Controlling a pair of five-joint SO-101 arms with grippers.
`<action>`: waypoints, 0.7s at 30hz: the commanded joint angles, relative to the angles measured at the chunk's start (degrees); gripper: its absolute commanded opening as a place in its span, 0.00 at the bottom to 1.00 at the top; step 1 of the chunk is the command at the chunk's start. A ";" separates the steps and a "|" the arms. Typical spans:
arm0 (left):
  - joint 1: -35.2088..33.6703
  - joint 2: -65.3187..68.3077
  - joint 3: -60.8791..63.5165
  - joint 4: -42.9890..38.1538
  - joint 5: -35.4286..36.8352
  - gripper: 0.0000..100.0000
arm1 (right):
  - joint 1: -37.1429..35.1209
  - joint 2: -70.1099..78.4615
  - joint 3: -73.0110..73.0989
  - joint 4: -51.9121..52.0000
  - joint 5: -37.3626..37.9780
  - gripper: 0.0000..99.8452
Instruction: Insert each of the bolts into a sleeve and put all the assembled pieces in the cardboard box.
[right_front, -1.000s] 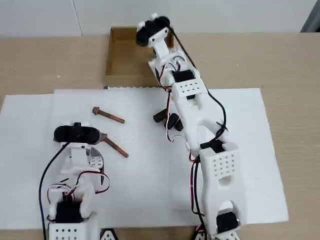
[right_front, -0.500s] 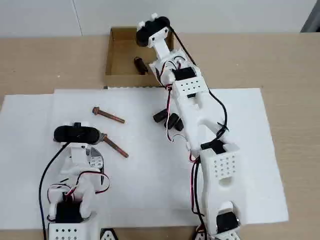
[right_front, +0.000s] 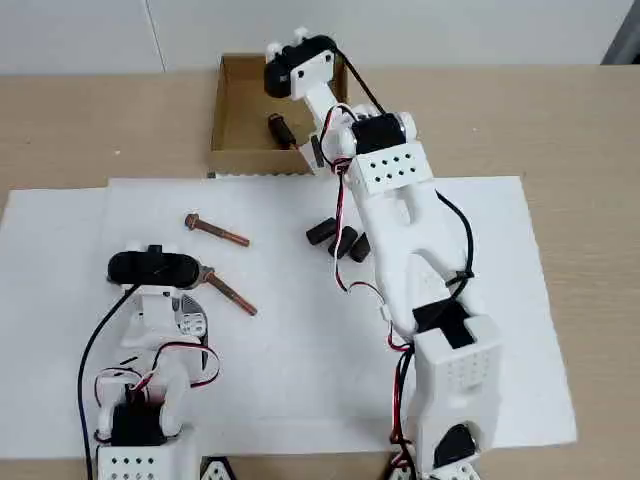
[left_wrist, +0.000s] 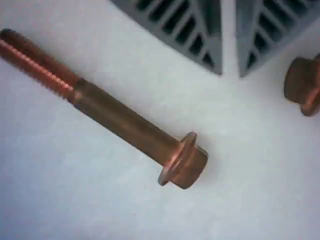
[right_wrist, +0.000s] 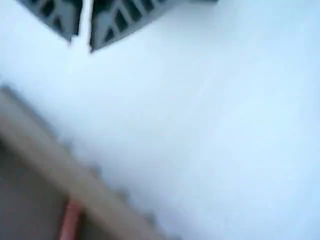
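Observation:
Three copper bolts lie on the white paper: one (right_front: 217, 230) farther back, one (right_front: 230, 292) next to my left gripper (right_front: 192, 305) and one hidden under my left arm in the high view. In the left wrist view that near bolt (left_wrist: 120, 120) lies just below my shut, empty left gripper (left_wrist: 229, 70), and the hidden bolt's head (left_wrist: 302, 85) is off to the side. Three dark sleeves (right_front: 340, 240) sit mid-paper beside the right arm. One assembled piece (right_front: 280, 130) lies in the cardboard box (right_front: 232, 150). My right gripper (right_front: 318, 150) hangs by the box's near wall, shut and empty (right_wrist: 85, 40).
White paper (right_front: 300, 380) covers the wooden table in front of the box. The right arm stretches across the paper's middle toward the box. The box wall (right_wrist: 55, 165) crosses the right wrist view, with a copper bit (right_wrist: 70, 220) beyond it.
The assembled piece has come into view lying in the box. The right arm's upper part has swung and shifted to the right. The left arm has stayed still.

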 joint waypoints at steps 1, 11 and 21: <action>-0.35 -0.62 -0.13 -1.23 -0.44 0.01 | -0.40 -4.53 -2.81 6.81 -2.02 0.00; -0.35 -0.62 -0.13 -1.23 -0.44 0.01 | -0.04 -4.70 -2.81 24.40 -26.64 0.00; -0.35 -0.62 -0.13 -1.23 -0.44 0.01 | 0.48 -4.44 -2.46 25.01 -39.21 0.01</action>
